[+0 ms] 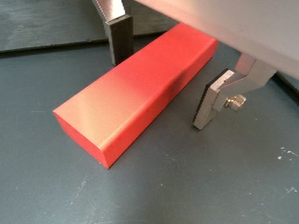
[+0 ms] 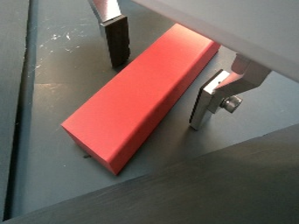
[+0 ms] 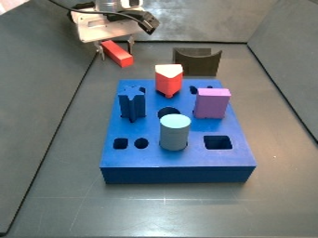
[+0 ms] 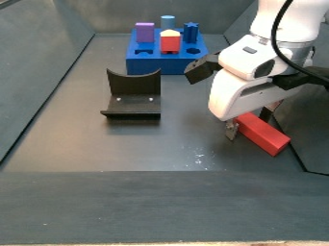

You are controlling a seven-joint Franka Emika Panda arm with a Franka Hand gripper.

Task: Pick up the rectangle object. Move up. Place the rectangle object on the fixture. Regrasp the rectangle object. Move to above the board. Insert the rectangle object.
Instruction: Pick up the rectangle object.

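The gripper (image 4: 243,126) body is hiding the far end of the rectangle object (image 4: 266,134) in a side view. In both wrist views, the gripper housing is covering the bar's far end.

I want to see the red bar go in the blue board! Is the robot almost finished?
Not yet. The pincer is open, its fingers on either side of the rectangle object, which lies on the floor, so nothing looks done. The bar is not in hand. The fixture holds nothing, and the board awaits the bar.
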